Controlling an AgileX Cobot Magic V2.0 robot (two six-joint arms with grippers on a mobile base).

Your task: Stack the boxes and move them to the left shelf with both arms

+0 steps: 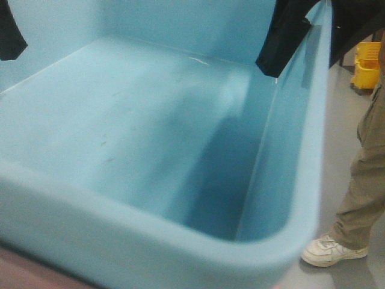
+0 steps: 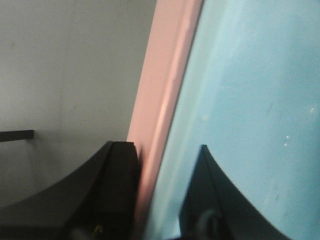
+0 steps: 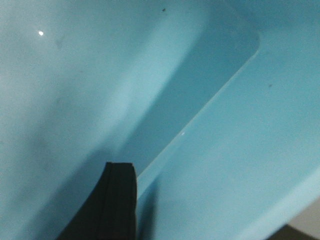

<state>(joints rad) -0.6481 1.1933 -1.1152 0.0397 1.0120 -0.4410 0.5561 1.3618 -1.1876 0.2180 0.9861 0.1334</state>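
2 bins are being shown, nested: 1 turquoise bin [image 1: 150, 120] is sitting inside 1 pink bin [image 2: 165, 90]. In the left wrist view the pink rim is running just outside the turquoise wall. In the front view the pink one is being seen only as a thin pinkish strip at the bottom-left corner, under the turquoise rim. The turquoise bin is filling nearly the whole front view, open top toward the cam.

2 grippers are being shown, 1 per side. The left gripper [image 2: 162, 165] is being clamped onto the doubled wall. 1 black finger [image 2: 117, 190] is lying against the outside of the pink wall and the other finger [image 2: 210, 200] against the inside of the turquoise wall, w/ both walls being pinched between them.

The right gripper [image 1: 292, 36] is being seen at top right of the front view, w/ black parts on both sides of the right-hand turquoise wall. It's prob. straddling that wall, but whether it's pressing cannot be told. In the right wrist view only 1 finger is being shown, inside the bin near the floor-wall corner.

Right of the bins, 1 person [image 1: 361, 180] is being shown as 1 khaki leg and 1 white shoe [image 1: 331, 250] on the grey floor [image 1: 343, 120]. 1 yellow mop bucket [image 1: 368, 66] is standing farther back.
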